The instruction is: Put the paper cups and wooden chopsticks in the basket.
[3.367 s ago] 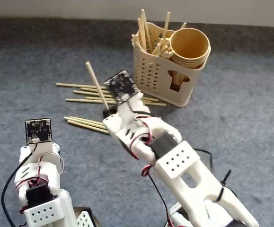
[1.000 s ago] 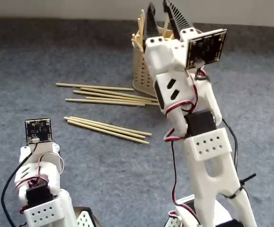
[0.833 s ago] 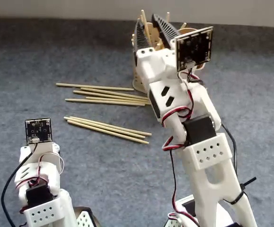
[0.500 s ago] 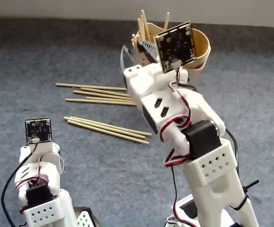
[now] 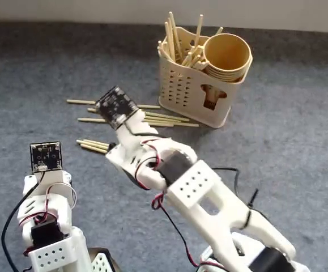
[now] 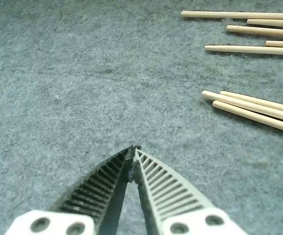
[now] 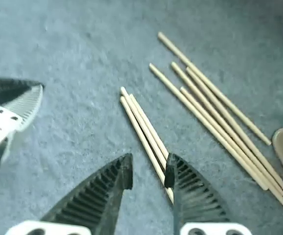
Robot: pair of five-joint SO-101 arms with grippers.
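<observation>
So, in the high view, the basket (image 5: 200,96) is seen standing on the grey carpet (image 5: 299,136) at the far side. The paper cups (image 5: 227,56) are stacked inside one end of it, and a bunch of wooden chopsticks (image 5: 178,42) is stuck upright in the other end. More loose chopsticks (image 5: 169,119) are left lying flat on the carpet just beside the basket, and a smaller bundle (image 5: 93,145) is laid a bit nearer the arms. The right arm (image 5: 175,175) is stretched low over that smaller bundle, while the left arm (image 5: 45,215) is parked well back from the sticks.

Over in the left wrist view, the left gripper (image 6: 133,152) is shown with its jaws pressed together on nothing, above bare carpet. The smaller bundle (image 6: 258,107) is seen off to one side, apart from the tips.

Then in the right wrist view, the right gripper (image 7: 148,174) is held with its jaws apart. The smaller bundle (image 7: 141,117) is run in between them, right by one fingertip; whether it's actually being touched can't be told. The loose chopsticks (image 7: 214,112) are spread out beyond it.
</observation>
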